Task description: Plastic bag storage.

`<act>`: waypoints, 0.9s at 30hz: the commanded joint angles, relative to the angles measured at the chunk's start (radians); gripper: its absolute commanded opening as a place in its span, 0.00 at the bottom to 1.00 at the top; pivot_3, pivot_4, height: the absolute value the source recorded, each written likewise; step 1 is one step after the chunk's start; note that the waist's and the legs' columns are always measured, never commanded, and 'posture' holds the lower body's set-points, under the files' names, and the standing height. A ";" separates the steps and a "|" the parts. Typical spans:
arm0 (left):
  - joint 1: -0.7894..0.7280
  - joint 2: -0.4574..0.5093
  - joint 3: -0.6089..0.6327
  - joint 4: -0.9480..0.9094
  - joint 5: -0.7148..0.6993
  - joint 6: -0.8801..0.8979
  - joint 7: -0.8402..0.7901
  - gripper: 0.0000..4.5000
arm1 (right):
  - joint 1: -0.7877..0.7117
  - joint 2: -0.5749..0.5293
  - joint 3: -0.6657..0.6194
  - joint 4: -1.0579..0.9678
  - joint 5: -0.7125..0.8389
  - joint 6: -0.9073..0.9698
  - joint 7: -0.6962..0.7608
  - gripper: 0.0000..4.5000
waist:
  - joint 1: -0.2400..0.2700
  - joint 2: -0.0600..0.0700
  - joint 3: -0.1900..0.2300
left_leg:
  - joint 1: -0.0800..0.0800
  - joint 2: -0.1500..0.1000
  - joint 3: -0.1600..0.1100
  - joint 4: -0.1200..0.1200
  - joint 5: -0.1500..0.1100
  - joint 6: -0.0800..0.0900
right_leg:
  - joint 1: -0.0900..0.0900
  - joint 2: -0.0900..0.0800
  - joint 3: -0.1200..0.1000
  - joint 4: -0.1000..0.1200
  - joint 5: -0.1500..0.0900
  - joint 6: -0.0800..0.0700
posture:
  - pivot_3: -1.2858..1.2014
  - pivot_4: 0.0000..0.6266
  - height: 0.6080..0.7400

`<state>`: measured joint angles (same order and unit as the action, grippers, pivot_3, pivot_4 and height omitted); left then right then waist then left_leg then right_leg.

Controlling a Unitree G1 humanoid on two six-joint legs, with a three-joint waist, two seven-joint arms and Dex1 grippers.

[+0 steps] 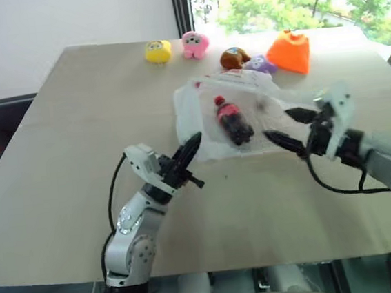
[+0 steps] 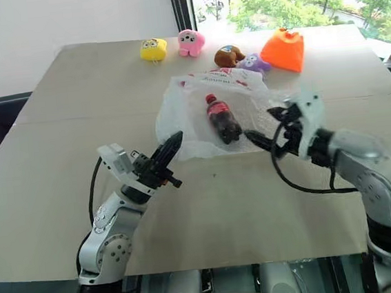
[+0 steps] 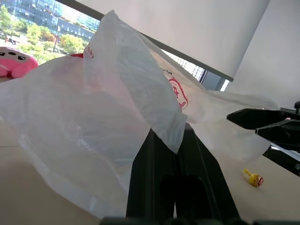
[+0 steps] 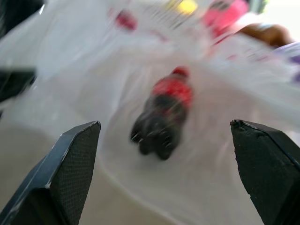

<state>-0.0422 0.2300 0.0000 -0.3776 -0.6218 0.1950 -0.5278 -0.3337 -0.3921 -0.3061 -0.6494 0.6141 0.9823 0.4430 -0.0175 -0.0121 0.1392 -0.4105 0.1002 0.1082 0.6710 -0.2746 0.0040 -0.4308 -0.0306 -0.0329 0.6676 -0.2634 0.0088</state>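
The plastic bag point(image 1: 192, 112), thin translucent white with red print, lies crumpled in the middle of the table point(image 1: 79, 164). A small cola bottle point(image 1: 233, 121) with a red cap and label lies inside it. My left gripper point(image 1: 192, 145) is at the bag's near left edge, shut on a flap of the plastic bag point(image 3: 93, 117), which stands lifted there. My right gripper point(image 1: 283, 125) hovers at the bag's right side. It is open wide and holds nothing. In the right wrist view the cola bottle point(image 4: 161, 119) lies ahead between its fingers point(image 4: 70, 168).
Along the table's far edge sit a yellow plush point(image 1: 158, 51), a pink plush point(image 1: 195, 44), a brown one point(image 1: 232, 57), a purple one point(image 1: 262, 64) and an orange one point(image 1: 290, 52). A small yellow object point(image 3: 253, 178) lies on the table near the bag.
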 commanded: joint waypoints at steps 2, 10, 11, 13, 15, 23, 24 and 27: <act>-0.009 0.021 0.002 -0.020 0.015 0.000 -0.026 0.00 | 0.052 0.068 -0.096 -0.066 -0.144 -0.239 -0.187 0.99 | 0.005 0.000 0.000 | 0.002 -0.001 0.000 0.001 0.000 -0.001 | 0.000 0.000 0.001 0.003 0.000 0.000 | 0.52 0.24 1.00; -0.038 0.011 -0.007 -0.017 0.017 0.018 -0.019 0.00 | 0.171 0.045 -0.165 0.086 -0.329 -0.485 -0.295 0.99 | 0.013 -0.001 -0.001 | 0.004 -0.002 0.006 0.002 0.001 -0.001 | 0.002 -0.001 0.004 0.005 0.000 0.000 | 0.52 0.24 1.00; -0.040 0.011 -0.007 -0.016 0.018 0.018 -0.019 0.00 | 0.170 0.046 -0.174 0.103 -0.338 -0.527 -0.300 0.99 | 0.011 -0.001 -0.001 | 0.005 -0.002 0.006 0.001 0.001 -0.001 | 0.002 -0.001 0.004 0.005 0.000 0.000 | 0.52 0.24 1.00; -0.043 0.010 -0.005 -0.014 0.024 0.014 -0.016 0.00 | 0.197 0.032 -0.178 0.145 -0.369 -0.552 -0.308 0.99 | 0.009 -0.001 -0.001 | 0.008 -0.002 0.006 0.000 0.001 -0.001 | 0.004 0.000 0.006 0.006 0.000 0.000 | 0.52 0.24 1.00; -0.046 0.005 -0.005 -0.012 0.030 0.010 -0.011 0.00 | 0.223 0.044 -0.186 0.202 -0.365 -0.497 -0.333 0.99 | 0.007 -0.001 -0.001 | 0.013 -0.002 0.006 -0.001 0.001 -0.001 | 0.008 0.001 0.006 0.005 -0.001 0.000 | 0.52 0.24 1.00; -0.051 -0.022 -0.017 -0.009 0.064 0.000 -0.003 0.00 | 0.236 0.058 -0.140 0.419 -0.357 -0.362 -0.349 0.99 | 0.005 0.000 -0.001 | 0.016 -0.002 0.006 0.000 -0.001 0.002 | 0.011 0.000 0.007 0.005 -0.001 0.000 | 0.52 0.24 1.00; -0.052 -0.025 -0.017 -0.008 0.068 -0.001 -0.003 0.00 | 0.230 0.050 -0.124 0.449 -0.344 -0.346 -0.322 0.99 | 0.005 0.001 -0.001 | 0.016 -0.002 0.006 0.000 -0.001 0.002 | 0.011 0.000 0.007 0.005 -0.001 0.000 | 0.52 0.24 1.00; -0.048 -0.031 -0.017 -0.009 0.079 -0.003 -0.005 0.00 | 0.217 0.033 -0.092 0.500 -0.328 -0.340 -0.274 0.99 | 0.005 0.001 -0.001 | 0.016 -0.002 0.006 -0.001 -0.001 0.002 | 0.011 0.000 0.007 0.005 -0.001 0.000 | 0.52 0.24 1.00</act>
<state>-0.0816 0.2041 -0.0124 -0.3701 -0.5488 0.2104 -0.5329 -0.1070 -0.3483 -0.4023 -0.1536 0.2772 0.6405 0.1485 -0.0123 -0.0116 0.1378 -0.3948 0.0980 0.1140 0.6705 -0.2759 0.0065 -0.4196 -0.0305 -0.0260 0.6722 -0.2639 0.0088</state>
